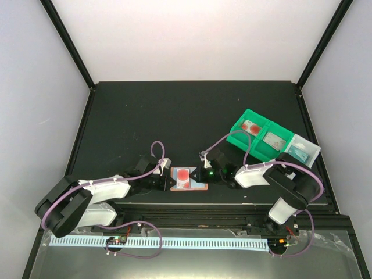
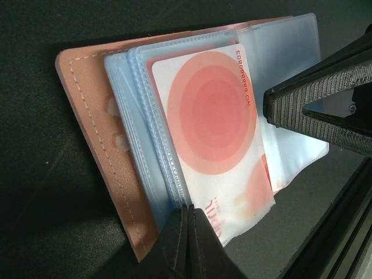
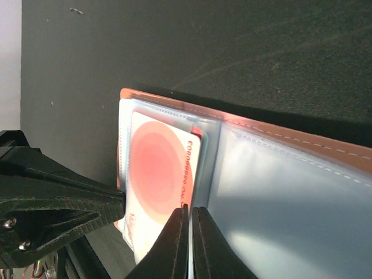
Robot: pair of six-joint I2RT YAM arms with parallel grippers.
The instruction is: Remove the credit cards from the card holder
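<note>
The card holder (image 1: 197,185) lies open at the table's front edge between both grippers, terracotta cover (image 2: 87,116) down and light blue sleeves (image 2: 131,128) fanned up. A white credit card with a red disc (image 2: 212,113) shows in the top sleeve; the same credit card (image 3: 157,168) appears in the right wrist view. My left gripper (image 2: 190,210) is shut on the near edge of the sleeves, beside the card. My right gripper (image 3: 189,210) is shut on the card's numbered edge, with a thin pale sliver between its fingers. Its fingertip (image 2: 276,107) touches that edge.
Two green bins (image 1: 263,146) and a clear bin (image 1: 311,152) stand at the right back, one green bin holding a card with red (image 1: 252,126). The table's front rail (image 2: 343,215) runs close under the card holder.
</note>
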